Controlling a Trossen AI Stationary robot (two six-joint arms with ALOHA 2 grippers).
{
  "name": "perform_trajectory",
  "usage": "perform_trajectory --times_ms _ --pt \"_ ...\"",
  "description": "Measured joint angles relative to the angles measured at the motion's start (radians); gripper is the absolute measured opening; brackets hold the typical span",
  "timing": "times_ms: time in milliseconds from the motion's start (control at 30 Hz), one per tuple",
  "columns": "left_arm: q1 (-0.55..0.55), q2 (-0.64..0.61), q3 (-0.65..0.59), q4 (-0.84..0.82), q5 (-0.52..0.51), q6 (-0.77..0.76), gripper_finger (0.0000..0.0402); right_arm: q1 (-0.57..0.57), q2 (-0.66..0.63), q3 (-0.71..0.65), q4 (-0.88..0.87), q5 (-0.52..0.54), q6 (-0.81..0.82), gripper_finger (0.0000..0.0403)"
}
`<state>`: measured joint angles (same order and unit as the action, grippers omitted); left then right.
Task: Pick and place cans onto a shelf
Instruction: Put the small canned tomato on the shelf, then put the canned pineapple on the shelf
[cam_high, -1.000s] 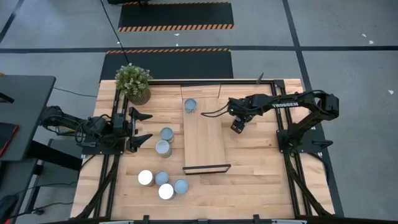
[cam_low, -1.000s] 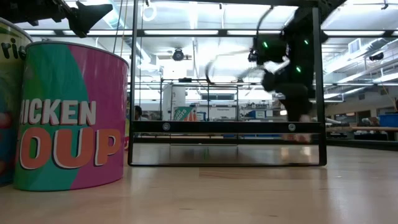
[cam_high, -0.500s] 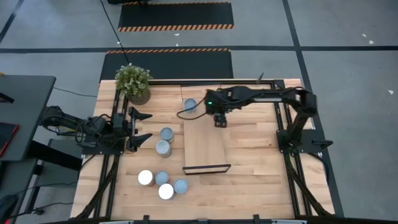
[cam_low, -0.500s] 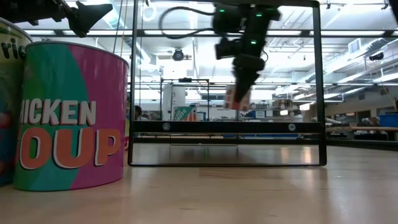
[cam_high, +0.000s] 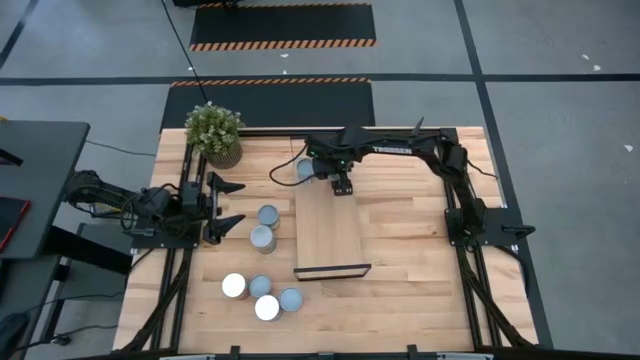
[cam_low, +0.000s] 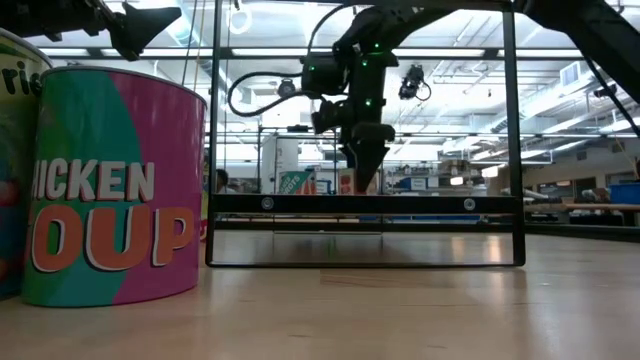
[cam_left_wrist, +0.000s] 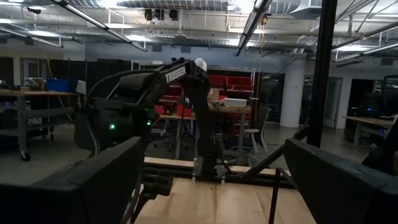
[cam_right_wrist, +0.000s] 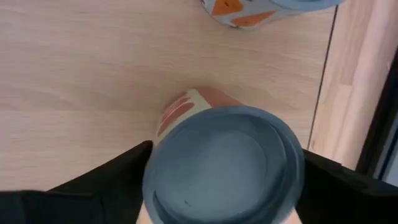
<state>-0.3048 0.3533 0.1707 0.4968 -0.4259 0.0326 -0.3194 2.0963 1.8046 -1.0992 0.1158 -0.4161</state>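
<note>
right wrist view: the right gripper (cam_right_wrist: 224, 186) opens around a round grey-topped, orange-sided metal can (cam_right_wrist: 224, 165) over the long pale-wood shelf (cam_high: 330, 225), likely near its far end, placing it. the left gripper (cam_high: 228, 205), jaws spread, waits by the desk's left edge.

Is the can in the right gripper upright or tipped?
Upright: the right wrist view shows the can's round lid facing the camera, standing between the right gripper's opening fingers on the shelf.

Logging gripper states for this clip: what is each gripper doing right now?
Left gripper: open, empty, at the table's left edge.
Right gripper: opening around a small round metal can with a bluish-grey lid, over the light-wood shelf.
</note>
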Motion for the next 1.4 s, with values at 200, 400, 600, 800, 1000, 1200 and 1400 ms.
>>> perform_trajectory --times_ms 200,400,600,800,1000,1200,1400 --pt "0.0 0.0 0.0 0.0 0.0 -0.002 0.0396 0.01 -0.024 -0.001 -0.004 0.059 0.004 0.0378" --pt "0.0 0.0 0.0 -0.002 0.0 -0.003 0.0396 0.011 -0.038 -0.001 0.009 0.117 0.031 0.0379" --pt "0.0 0.0 0.0 -0.005 0.0 -0.008 0.0396 0.024 -0.047 -0.002 0.005 0.137 0.042 0.0375" --pt "0.0 0.0 0.0 -0.035 0.0 -0.012 0.0396 0.065 -0.134 -0.002 0.024 0.149 0.054 0.0375" --pt "0.0 0.0 0.0 -0.047 0.0 0.004 0.0396 0.109 -0.197 -0.001 0.167 0.02 0.071 0.0375" --pt "0.0 0.0 0.0 -0.046 0.0 -0.003 0.0396 0.189 -0.167 -0.012 0.3 0.018 0.034 0.0374" --pt "0.0 0.0 0.0 -0.04 -0.001 -0.003 0.0396 0.235 -0.146 -0.015 0.342 0.018 -0.004 0.0374"
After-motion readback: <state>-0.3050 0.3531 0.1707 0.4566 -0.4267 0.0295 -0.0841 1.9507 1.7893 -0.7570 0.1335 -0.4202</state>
